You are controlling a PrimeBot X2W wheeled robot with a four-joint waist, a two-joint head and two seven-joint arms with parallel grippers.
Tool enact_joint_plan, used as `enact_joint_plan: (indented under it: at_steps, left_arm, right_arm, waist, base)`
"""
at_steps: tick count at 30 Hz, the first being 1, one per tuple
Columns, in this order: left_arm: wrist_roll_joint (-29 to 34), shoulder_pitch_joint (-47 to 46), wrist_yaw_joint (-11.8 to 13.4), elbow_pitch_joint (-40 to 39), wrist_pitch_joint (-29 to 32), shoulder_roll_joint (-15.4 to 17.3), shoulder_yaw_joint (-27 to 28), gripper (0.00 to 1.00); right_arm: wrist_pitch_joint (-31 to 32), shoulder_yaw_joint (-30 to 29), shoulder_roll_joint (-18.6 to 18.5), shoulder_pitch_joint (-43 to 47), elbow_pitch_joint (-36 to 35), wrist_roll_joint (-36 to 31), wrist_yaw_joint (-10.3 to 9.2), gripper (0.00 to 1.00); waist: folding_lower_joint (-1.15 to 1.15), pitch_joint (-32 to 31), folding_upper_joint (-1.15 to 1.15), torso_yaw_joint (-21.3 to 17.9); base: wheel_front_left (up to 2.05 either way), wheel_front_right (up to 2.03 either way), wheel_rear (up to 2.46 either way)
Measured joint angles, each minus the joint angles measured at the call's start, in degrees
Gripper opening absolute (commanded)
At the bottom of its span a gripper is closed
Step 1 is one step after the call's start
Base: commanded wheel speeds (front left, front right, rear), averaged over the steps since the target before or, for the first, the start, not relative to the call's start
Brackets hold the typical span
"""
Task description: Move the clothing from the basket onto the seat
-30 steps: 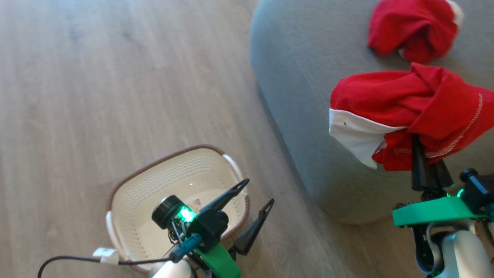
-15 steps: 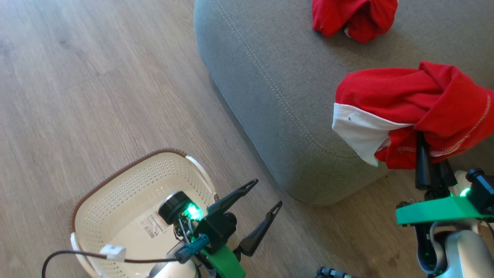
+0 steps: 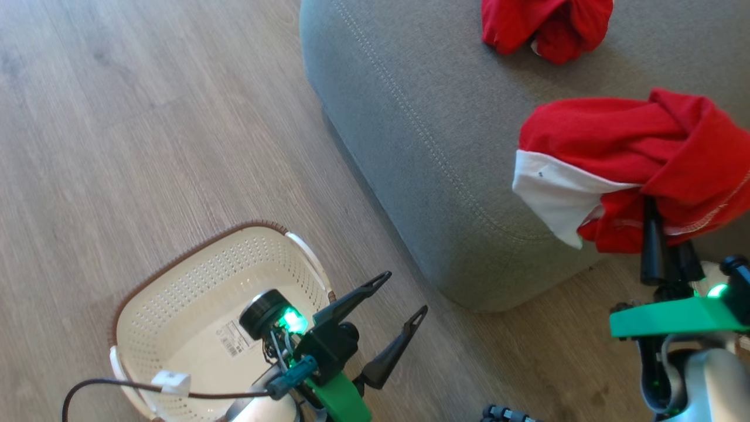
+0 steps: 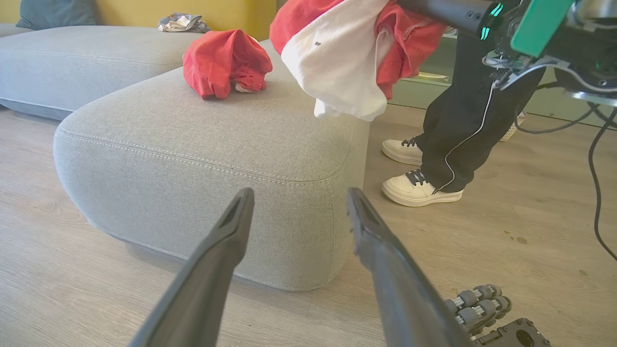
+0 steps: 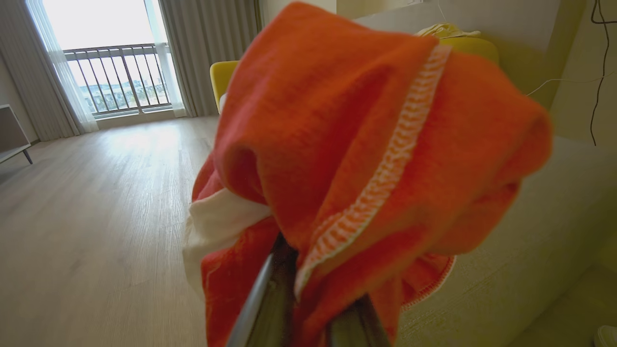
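Jaws of the right gripper are pinched on a red-and-white garment, which is held over the edge of the grey seat. Jaws of the left gripper are spread beside the basket, which is set on the floor. On the basket's bottom a label sticker is seen. A second red garment is laid on the seat.

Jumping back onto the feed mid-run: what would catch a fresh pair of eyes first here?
The big red garment with a white panel, bunched on the shut right gripper, hangs over the grey seat at its near corner. A second red garment lies further back on that seat; the cream basket on the floor looks empty, the open left gripper by its rim. A person's legs stand beside the seat.
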Motion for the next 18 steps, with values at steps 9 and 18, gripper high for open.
enact_joint_plan:
  at_steps: [9,18]
  left_arm:
    - [0.01,-0.98,0.0,-0.38,0.0,2.18,-1.13,1.0]
    - [0.01,-3.91,0.0,-1.69,0.0,7.3,-2.56,1.0]
  right_arm:
    - [0.0,-2.04,0.02,-6.88,-4.97,-2.57,0.0,0.0]
    - [-0.01,-3.63,-0.03,-19.51,-8.47,-5.25,0.0,0.0]
  waist:
    - [0.0,3.8,0.0,0.31]
    - [0.01,10.56,0.0,0.1]
  base:
    - [0.0,0.0,0.0]
    - [0.0,0.0,0.0]
